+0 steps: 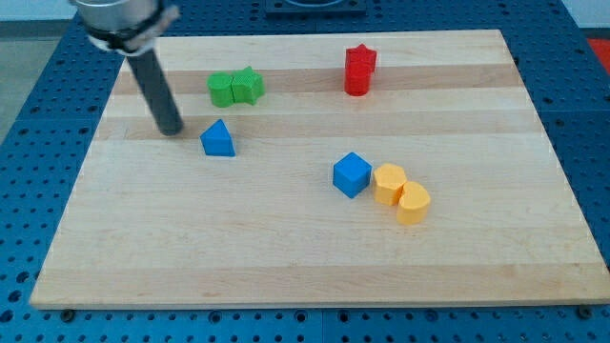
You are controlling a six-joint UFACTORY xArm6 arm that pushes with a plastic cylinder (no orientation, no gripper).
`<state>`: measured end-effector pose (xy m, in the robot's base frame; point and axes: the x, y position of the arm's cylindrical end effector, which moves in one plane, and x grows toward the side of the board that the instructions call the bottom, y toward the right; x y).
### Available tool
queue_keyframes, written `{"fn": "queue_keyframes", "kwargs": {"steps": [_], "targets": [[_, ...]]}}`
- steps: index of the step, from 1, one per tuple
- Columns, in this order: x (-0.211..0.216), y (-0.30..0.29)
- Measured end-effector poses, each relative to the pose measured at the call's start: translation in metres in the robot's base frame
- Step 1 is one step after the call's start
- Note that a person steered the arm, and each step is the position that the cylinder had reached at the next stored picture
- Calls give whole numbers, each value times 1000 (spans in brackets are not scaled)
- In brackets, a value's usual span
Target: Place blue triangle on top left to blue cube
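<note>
Just R of my tip point(171, 131), nr it: blue triangle point(218, 139).

My tip point(172, 131) sat just left of blue triangle point(218, 139), w/ blue cube point(352, 175) well apart toward view's right, touching yellow blocks point(400, 192).

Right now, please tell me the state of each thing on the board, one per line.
My tip: on the board, just left of the blue triangle, small gap.
Blue triangle: upright, far left of the blue cube.
Blue cube: beside two yellow blocks.
Green blocks: touching pair.
Red blocks: close together.
</note>
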<state>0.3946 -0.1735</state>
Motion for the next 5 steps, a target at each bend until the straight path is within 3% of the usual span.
{"fn": "queue_keyframes", "kwargs": {"steps": [2,3,5], "targets": [[15,93],[17,105],[22,44]]}}
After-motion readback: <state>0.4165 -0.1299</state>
